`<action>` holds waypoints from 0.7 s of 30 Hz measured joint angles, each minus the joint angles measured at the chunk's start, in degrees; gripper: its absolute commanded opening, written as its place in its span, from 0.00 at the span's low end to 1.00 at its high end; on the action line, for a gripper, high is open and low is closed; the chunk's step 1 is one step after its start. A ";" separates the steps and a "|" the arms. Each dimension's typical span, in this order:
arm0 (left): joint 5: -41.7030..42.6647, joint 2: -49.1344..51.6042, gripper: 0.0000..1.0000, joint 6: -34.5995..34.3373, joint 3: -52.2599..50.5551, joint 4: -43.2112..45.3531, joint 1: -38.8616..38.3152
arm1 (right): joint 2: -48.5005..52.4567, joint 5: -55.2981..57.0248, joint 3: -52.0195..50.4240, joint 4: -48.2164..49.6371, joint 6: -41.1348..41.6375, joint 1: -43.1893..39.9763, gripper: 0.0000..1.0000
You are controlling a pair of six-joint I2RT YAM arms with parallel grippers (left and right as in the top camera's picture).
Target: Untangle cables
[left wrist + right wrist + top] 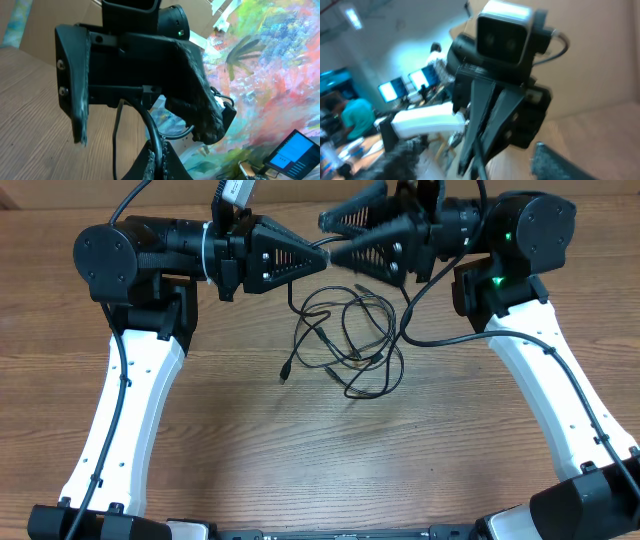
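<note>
lying in loose, glossy loops on the wood-grain table (200,430), the thin black cables (352,345) sit just below both grippers. the left gripper (322,254) pinches one strand tight. the right gripper (328,238), of ribbed black plastic, gapes wide, holding nothing.
</note>
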 measured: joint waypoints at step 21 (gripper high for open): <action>0.35 0.00 0.11 0.28 -0.04 -0.02 -0.28 | 0.00 -2.99 0.00 -0.24 -2.29 -1.31 0.04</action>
